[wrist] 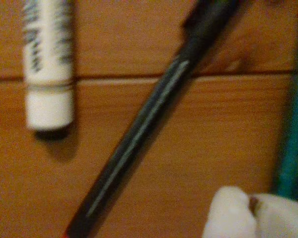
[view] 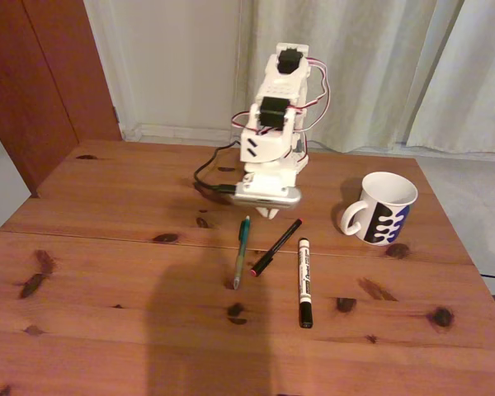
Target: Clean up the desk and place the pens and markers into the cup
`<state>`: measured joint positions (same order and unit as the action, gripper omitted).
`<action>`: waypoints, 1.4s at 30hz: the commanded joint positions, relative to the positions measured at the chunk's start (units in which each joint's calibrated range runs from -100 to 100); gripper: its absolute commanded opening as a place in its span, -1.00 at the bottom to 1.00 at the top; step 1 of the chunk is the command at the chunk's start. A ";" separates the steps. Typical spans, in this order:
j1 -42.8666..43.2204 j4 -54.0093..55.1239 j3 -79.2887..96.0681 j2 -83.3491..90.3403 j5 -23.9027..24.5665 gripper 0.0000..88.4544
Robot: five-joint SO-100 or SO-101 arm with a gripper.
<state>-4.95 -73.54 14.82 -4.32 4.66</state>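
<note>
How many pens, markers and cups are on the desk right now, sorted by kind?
Pens: 2, the green-teal pen and the black pen with a red tip.
Markers: 1, the white marker with a black cap.
Cups: 1, the white cup with a dark blue pattern.
Total: 4 things on the desk.

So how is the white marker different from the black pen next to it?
The white marker is thicker than the black pen. The marker has a white body with print and a black cap, while the pen is black with a red tip. In the fixed view the marker lies nearly straight up and down, and the pen lies slanted. Both lie flat on the wooden desk.
</note>
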 commanded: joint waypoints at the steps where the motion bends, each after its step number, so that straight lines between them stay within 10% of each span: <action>1: -2.41 0.98 -7.34 -2.17 -1.89 -0.98; 42: -3.29 11.13 -9.50 -18.64 -3.98 -0.66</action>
<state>-9.57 -63.42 4.88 -23.64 1.25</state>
